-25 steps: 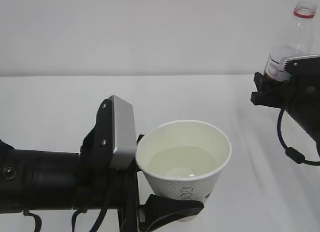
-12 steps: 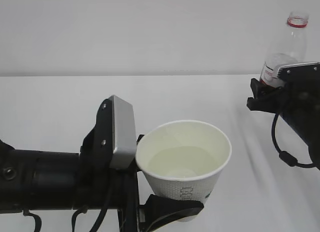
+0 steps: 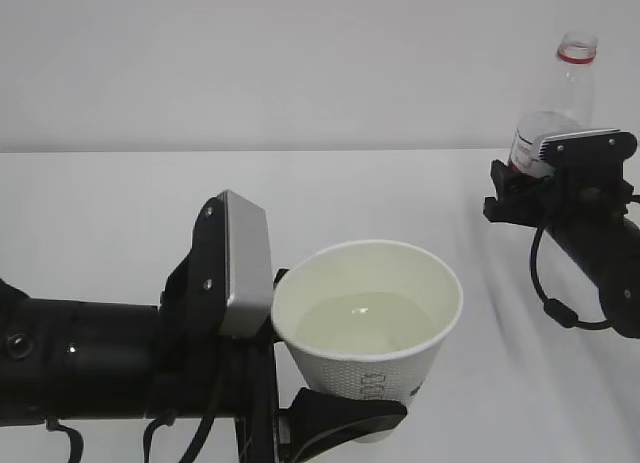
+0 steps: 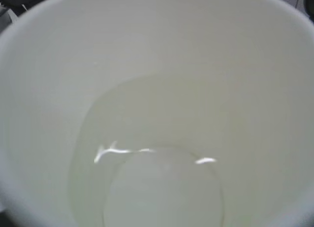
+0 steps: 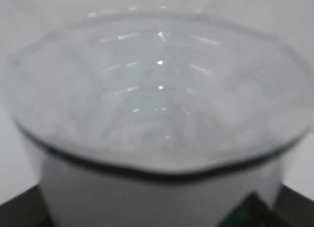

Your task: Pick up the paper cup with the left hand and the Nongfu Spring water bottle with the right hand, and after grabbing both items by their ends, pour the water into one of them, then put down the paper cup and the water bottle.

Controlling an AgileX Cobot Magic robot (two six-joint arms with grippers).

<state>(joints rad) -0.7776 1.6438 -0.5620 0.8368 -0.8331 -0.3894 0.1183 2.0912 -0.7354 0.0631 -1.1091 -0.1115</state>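
We've got the cup (image 3: 367, 323) clamped low down in the left gripper (image 3: 335, 408), held above the near part of the table (image 3: 120, 193), roughly mid-width. One black finger wraps round the cup's base on the side facing us; the other finger is hidden behind it. The cup stands upright and has water (image 3: 362, 323) in it, a bit under half full by the look of things. The left wrist view looks straight down into it: pale water with a couple of glints, nothing else.

Over at the far right corner, the right gripper (image 3: 520, 198) holds the bottle (image 3: 560, 103) around its labelled part, upright or close to it. The cap is off, only the red neck ring (image 3: 576, 53) shows, and the clear upper part looks empty. Whether its base is touching the table we can't tell, since the gripper blocks that bit. The right wrist view is mostly a blur of ribbed clear plastic.

Our read is that the pour is done and we're in the putting-down step. Next, both arms need to lower until cup and bottle rest flat, then spread the fingers and back off. The cup needs a level, slow descent so nothing slops over the rim, and the near-empty bottle is light, so a finger dragging on release could tip it.
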